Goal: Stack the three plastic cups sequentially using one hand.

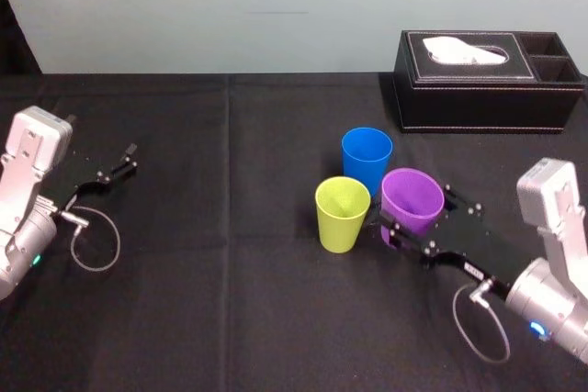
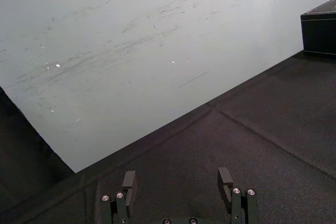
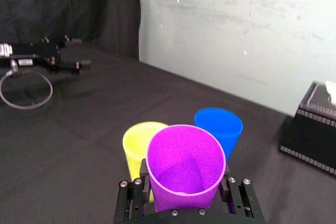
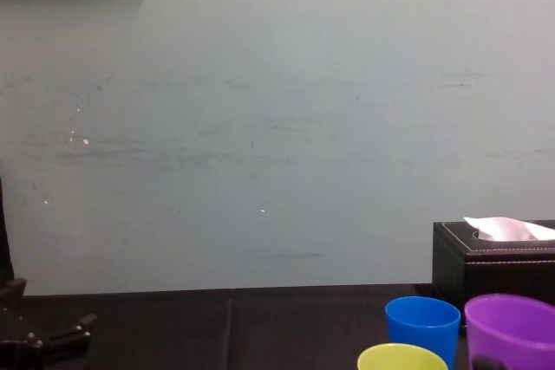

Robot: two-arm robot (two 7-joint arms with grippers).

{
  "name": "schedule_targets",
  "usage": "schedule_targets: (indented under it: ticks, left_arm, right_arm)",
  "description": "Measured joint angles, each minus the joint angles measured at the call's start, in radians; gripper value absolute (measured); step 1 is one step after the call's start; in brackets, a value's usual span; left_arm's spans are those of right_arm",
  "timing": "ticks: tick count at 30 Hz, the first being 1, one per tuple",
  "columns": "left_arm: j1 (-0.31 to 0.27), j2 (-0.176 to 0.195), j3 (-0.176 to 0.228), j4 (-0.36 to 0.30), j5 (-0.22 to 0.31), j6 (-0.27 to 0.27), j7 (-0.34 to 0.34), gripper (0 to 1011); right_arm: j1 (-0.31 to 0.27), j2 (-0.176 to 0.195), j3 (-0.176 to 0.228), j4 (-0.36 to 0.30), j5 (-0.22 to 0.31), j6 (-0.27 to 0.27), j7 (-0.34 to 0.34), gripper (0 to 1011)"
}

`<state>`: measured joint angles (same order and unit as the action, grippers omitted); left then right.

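Purple cup (image 1: 412,199): smooth plastic, soft shine, grainy look inside.
Blue cup (image 1: 367,158), yellow-green cup (image 1: 342,213): same smooth, plain plastic.
Table cloth (image 1: 230,273): black, matt, with fold lines.
Tissue box (image 1: 487,89): black, leather-like, white stitches along edges.
Tissue (image 1: 464,50): soft white paper.
Right gripper (image 1: 415,211): flat black matt plates, small shiny metal screws.
Right arm shell (image 1: 551,195): smooth, silver-grey.
Wall (image 4: 260,127): pale, matt, scuffed.

Cups: three, clustered centre-right of the head frame. That is one blue cup (image 1: 367,155), one purple cup (image 1: 412,199) and one yellow-green cup (image 1: 343,213).
Tissue box (image 1: 487,89): one, black, upper right. Open compartments (image 1: 548,43) at its right end: two.
Grippers: two. Left gripper (image 1: 124,161) at mid-left, right gripper (image 1: 418,216) at lower right.
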<state>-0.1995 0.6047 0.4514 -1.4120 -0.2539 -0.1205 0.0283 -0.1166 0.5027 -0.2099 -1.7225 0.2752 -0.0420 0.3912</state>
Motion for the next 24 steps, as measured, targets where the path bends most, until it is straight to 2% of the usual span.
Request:
schedule_targets:
  ticks: [7, 13, 19, 21, 24]
  left_arm:
    - [0.000, 0.000, 0.000, 0.000, 0.000, 0.000, 0.000, 1012]
    - [0.000, 0.000, 0.000, 0.000, 0.000, 0.000, 0.000, 1011]
    - [0.000, 0.000, 0.000, 0.000, 0.000, 0.000, 0.000, 1011]
    - [0.000, 0.000, 0.000, 0.000, 0.000, 0.000, 0.000, 1011]
    - [0.000, 0.000, 0.000, 0.000, 0.000, 0.000, 0.000, 1011]
  right_arm:
    - [0.045, 0.008, 0.008, -0.039, 0.013, 0.036, 0.008, 726]
    - [0.107, 0.003, 0.001, -0.033, 0.031, 0.068, 0.017, 726]
    - [0.220, -0.011, -0.027, 0.022, 0.056, 0.128, 0.029, 726]
    - [0.232, -0.012, -0.030, 0.030, 0.058, 0.135, 0.031, 726]
    - [0.287, -0.017, -0.045, 0.068, 0.073, 0.163, 0.038, 726]
